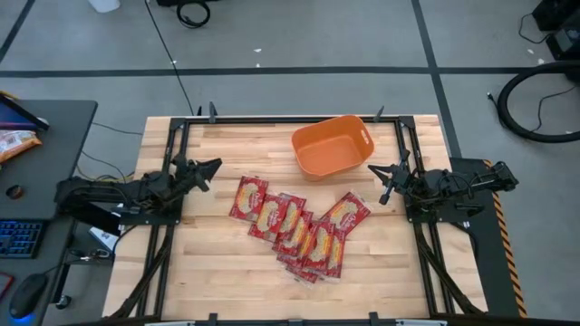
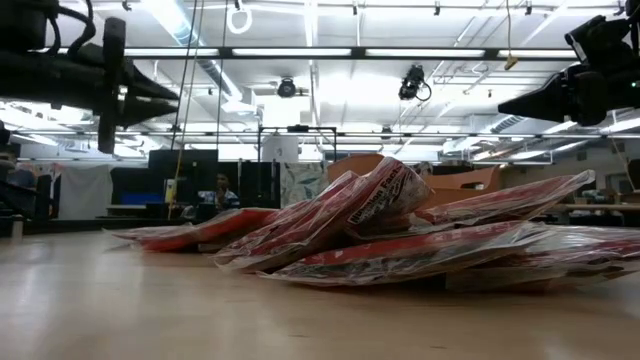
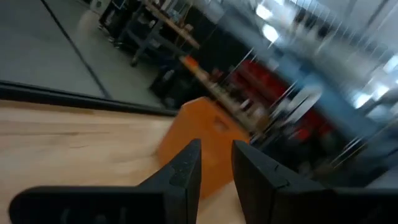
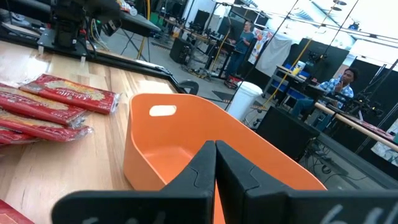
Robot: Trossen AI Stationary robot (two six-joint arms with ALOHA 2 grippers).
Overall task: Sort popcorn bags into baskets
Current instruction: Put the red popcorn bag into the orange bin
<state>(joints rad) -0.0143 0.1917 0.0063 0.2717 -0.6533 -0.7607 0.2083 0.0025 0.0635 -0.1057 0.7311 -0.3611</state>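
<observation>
Several red foil popcorn bags (image 1: 294, 225) with yellow picture panels lie overlapping in a fanned pile at mid-table, also seen in the low view (image 2: 400, 235) and right wrist view (image 4: 62, 99). The orange basket (image 1: 313, 145) stands on its base toward the far edge, right of centre, holding nothing visible (image 4: 249, 149) (image 3: 205, 134). My left gripper (image 1: 214, 168) (image 3: 214, 163) hovers left of the pile, slightly open, holding nothing. My right gripper (image 1: 376, 172) (image 4: 216, 155) hovers right of the basket and pile, shut, holding nothing. Both are above the table (image 2: 170, 100) (image 2: 505, 105).
Black frame rails (image 1: 172, 136) run along the table's sides and far edge. Bare wood (image 1: 217, 272) lies near the near edge and at far left. A side desk (image 1: 45, 118) on the left carries a keyboard, a mouse and an orange-and-white snack bag (image 1: 14, 142). One person sits and another stands in the room beyond.
</observation>
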